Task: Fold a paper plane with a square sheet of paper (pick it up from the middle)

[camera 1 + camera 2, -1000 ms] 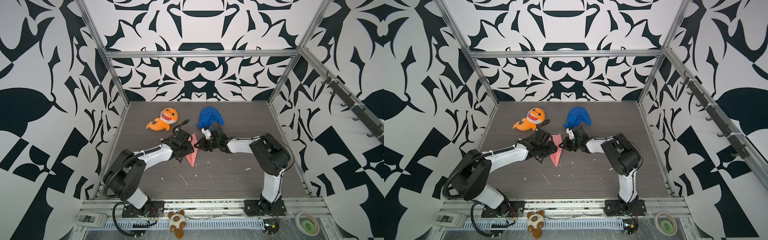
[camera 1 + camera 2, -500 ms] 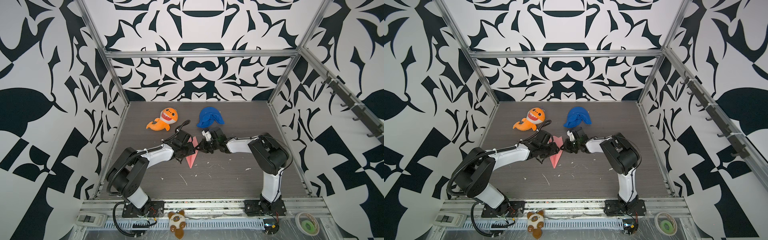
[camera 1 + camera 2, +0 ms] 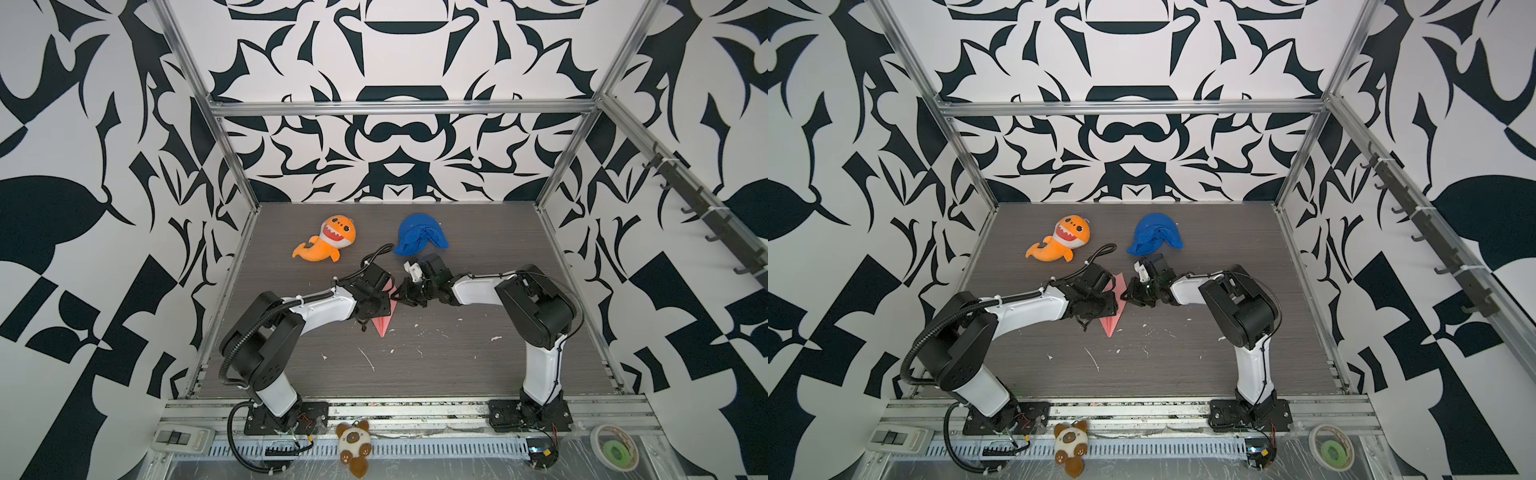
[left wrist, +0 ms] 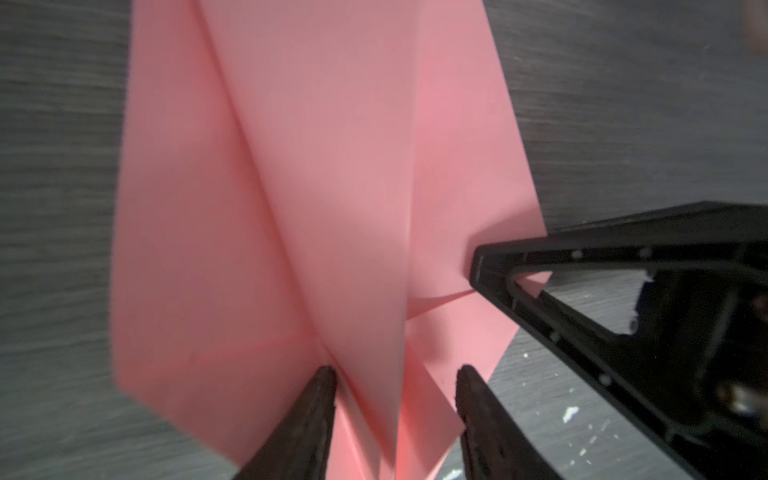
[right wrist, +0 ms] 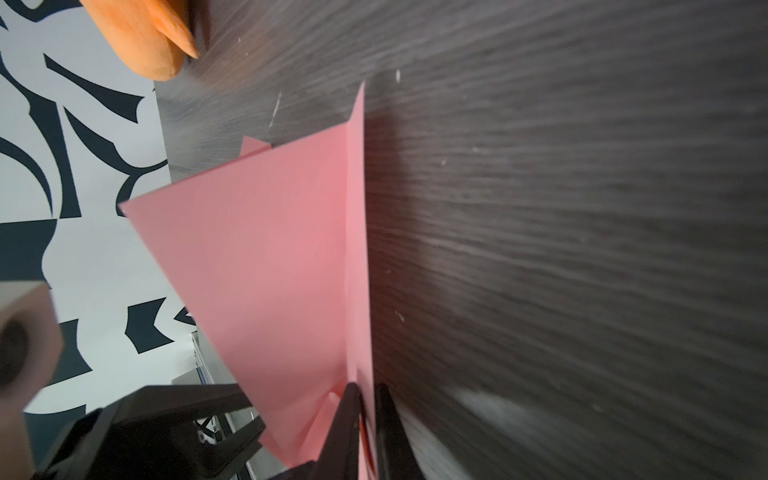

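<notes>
The sharp nose of a pink folded paper plane (image 3: 382, 326) is seen nearest, resting on the dark wood-grain table (image 3: 457, 353). At the plane's middle, the left gripper (image 4: 395, 372) is held partly open, with its black fingertips set on either side of the raised central fold. Whether the fold is pressed cannot be told. The plane's edge toward the right arm is pinched by the closed right gripper (image 5: 365, 390). Beyond the plane, an orange shark plush (image 3: 328, 243) lies to the left and a crumpled blue cloth (image 3: 417, 240) to the right.
</notes>
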Robot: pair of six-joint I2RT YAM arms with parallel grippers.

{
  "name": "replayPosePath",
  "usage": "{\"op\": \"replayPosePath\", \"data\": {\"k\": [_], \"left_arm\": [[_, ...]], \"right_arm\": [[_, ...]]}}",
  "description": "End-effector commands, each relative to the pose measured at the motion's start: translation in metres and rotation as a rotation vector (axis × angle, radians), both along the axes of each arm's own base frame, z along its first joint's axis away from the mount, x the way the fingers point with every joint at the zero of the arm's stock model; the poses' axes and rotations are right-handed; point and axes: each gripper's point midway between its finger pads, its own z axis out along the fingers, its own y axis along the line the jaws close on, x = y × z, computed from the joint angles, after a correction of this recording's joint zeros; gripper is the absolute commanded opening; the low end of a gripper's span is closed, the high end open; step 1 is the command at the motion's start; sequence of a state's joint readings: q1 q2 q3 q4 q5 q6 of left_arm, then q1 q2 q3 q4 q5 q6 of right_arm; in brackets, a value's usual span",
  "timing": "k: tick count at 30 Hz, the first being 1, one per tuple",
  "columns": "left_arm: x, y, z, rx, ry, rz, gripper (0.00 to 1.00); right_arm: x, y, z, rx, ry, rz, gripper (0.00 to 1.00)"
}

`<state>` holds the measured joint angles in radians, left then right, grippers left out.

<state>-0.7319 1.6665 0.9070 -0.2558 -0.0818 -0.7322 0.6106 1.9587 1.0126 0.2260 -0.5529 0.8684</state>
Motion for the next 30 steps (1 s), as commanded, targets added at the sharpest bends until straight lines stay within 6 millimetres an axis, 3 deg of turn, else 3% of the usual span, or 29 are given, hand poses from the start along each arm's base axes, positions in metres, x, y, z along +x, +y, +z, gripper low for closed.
{"op": "replayPosePath", "data": {"k": [1, 13, 21, 25, 30], "left_arm": [[-0.003, 0.006, -0.006, 0.085, 0.014, -0.013, 0.48], [0.000, 0.021, -0.006, 0.158, -0.001, 0.046, 0.33], [0.002, 0.022, -0.010, 0.174, 0.016, 0.074, 0.24], [0.004, 0.023, -0.002, 0.179, 0.003, 0.079, 0.18], [0.005, 0.019, 0.015, 0.139, -0.025, 0.073, 0.11]], "right_arm": [[0.008, 0.005, 0.012, 0.007, -0.038, 0.002, 0.13], [0.009, 0.006, 0.013, 0.010, -0.037, 0.006, 0.14], [0.010, 0.002, 0.020, -0.002, -0.053, 0.001, 0.28], [0.016, -0.012, 0.029, -0.045, -0.102, -0.037, 0.40], [0.025, -0.050, 0.042, -0.144, -0.186, -0.141, 0.50]]}}
